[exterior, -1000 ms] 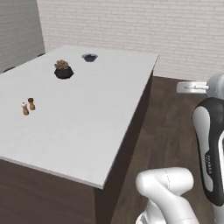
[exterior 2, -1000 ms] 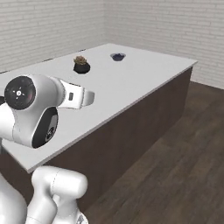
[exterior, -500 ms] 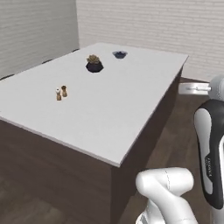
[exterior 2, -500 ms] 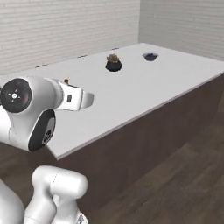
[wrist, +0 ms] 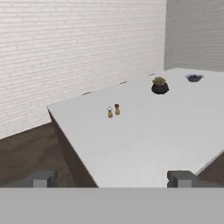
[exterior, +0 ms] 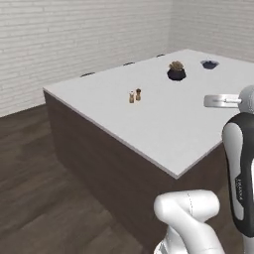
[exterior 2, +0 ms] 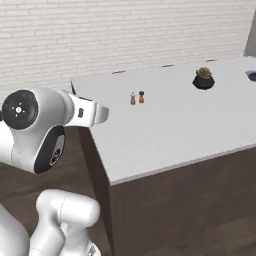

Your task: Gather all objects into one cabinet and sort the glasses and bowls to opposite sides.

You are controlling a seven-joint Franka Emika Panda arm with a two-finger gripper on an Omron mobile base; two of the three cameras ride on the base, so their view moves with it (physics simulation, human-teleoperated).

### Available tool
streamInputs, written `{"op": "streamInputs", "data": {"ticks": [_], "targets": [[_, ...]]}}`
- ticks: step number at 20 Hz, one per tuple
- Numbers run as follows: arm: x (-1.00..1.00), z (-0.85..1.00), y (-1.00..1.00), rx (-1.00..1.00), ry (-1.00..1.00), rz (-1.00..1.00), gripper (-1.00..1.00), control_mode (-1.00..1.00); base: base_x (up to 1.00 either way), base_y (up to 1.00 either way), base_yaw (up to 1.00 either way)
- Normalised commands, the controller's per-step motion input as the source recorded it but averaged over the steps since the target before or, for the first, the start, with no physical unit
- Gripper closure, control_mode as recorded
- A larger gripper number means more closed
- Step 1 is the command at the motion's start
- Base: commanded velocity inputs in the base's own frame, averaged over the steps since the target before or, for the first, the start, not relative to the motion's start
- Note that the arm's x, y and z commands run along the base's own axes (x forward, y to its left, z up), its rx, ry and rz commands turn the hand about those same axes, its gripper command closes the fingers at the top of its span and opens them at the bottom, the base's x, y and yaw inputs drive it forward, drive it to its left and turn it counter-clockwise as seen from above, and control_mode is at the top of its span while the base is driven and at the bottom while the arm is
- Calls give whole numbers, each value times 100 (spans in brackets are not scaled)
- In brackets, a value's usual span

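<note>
A dark bowl (exterior: pixel 210 64) (wrist: pixel 194 78) rests on the far end of the grey island counter (exterior: pixel 168 129); it also shows at the right edge of the right base view as the bowl (exterior 2: pixel 251 75). My gripper (wrist: pixel 112 179) is open, its fingertips (wrist: pixel 43 178) wide apart with nothing between them. It hovers short of the counter's near corner, well away from the bowl. The wall cabinet, the glasses, the blue bowls and the mug are out of view.
A small plant in a black pot (exterior: pixel 176 72) (exterior 2: pixel 203 79) (wrist: pixel 159 85) stands near the bowl. Two small shakers (exterior: pixel 135 95) (exterior 2: pixel 137 97) (wrist: pixel 113 110) stand mid-counter. White brick walls (wrist: pixel 65 43) run behind, and dark wood floor (exterior: pixel 39 188) surrounds the island.
The whole picture has shifted as the base moved: the island now shows from its corner, with shakers, plant and bowl further right. Nothing on the counter moved itself.
</note>
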Motion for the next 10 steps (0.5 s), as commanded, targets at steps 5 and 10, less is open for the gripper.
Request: {"op": "streamInputs", "data": {"ticks": [5, 10], "targets": [[0, 0, 0, 0, 0, 0, -100, 100, 0, 73, 58], [0, 0, 0, 0, 0, 0, -100, 100, 0, 71, 40]]}}
